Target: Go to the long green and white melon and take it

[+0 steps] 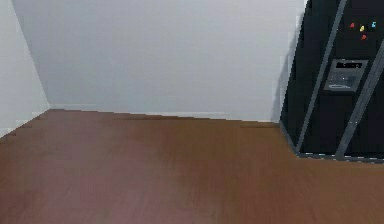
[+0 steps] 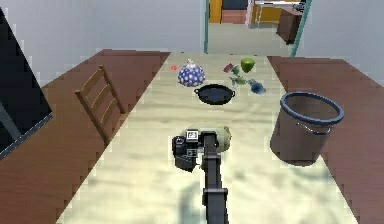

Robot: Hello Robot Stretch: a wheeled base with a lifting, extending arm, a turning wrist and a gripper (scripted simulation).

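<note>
The dark arm bar rises across a long pale table [image 2: 150, 170] in the arm side view. At its far end sits my gripper [image 2: 181, 152], beside two small white marked squares. A pale green rounded thing [image 2: 225, 140], partly hidden by the arm, lies on the tabletop just right of the arm's end. Its shape is too blurred to name it a melon. I cannot tell whether the gripper holds anything.
Farther along the table are a black pan [image 2: 214, 94], a blue-and-white patterned pot [image 2: 190, 73], a green cup [image 2: 247, 65] and small bits. A grey bin [image 2: 305, 125] stands on the right, a wooden chair [image 2: 100, 100] on the left. In the forward view there is bare wood floor and a black fridge [image 1: 340, 80].
</note>
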